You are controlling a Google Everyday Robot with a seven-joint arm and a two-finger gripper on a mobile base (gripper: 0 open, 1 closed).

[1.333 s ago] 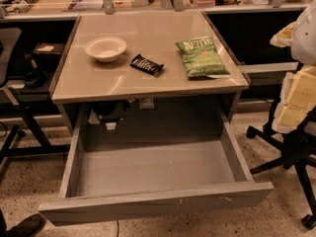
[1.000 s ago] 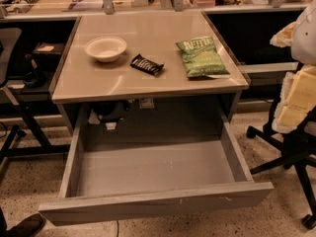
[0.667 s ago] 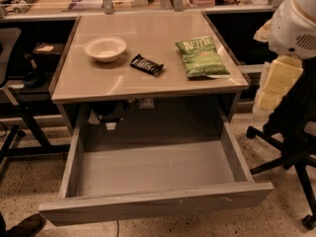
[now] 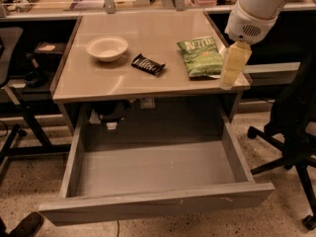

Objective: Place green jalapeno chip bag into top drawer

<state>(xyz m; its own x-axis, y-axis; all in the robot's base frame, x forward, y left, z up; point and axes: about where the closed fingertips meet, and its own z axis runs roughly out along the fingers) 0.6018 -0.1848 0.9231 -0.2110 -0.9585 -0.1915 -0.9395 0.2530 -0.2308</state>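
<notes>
The green jalapeno chip bag [image 4: 201,56] lies flat on the right side of the desk top, its pale "Kettle" lettering facing up. The top drawer [image 4: 155,201] is pulled out wide below the desk, and its grey inside holds nothing. My gripper [image 4: 232,68] hangs from the white arm at the upper right. It hovers just right of the bag, over the desk's right edge, and is not touching it.
A white bowl [image 4: 106,48] and a small black candy-bar wrapper [image 4: 148,64] sit on the desk [image 4: 148,28] left of the bag. A black office chair [image 4: 294,132] stands at the right. A dark desk and cables are at the left.
My arm has swung in from the right edge of the view toward the desk. The gripper now hangs beside the chip bag. The bag, bowl, wrapper and drawer have not moved.
</notes>
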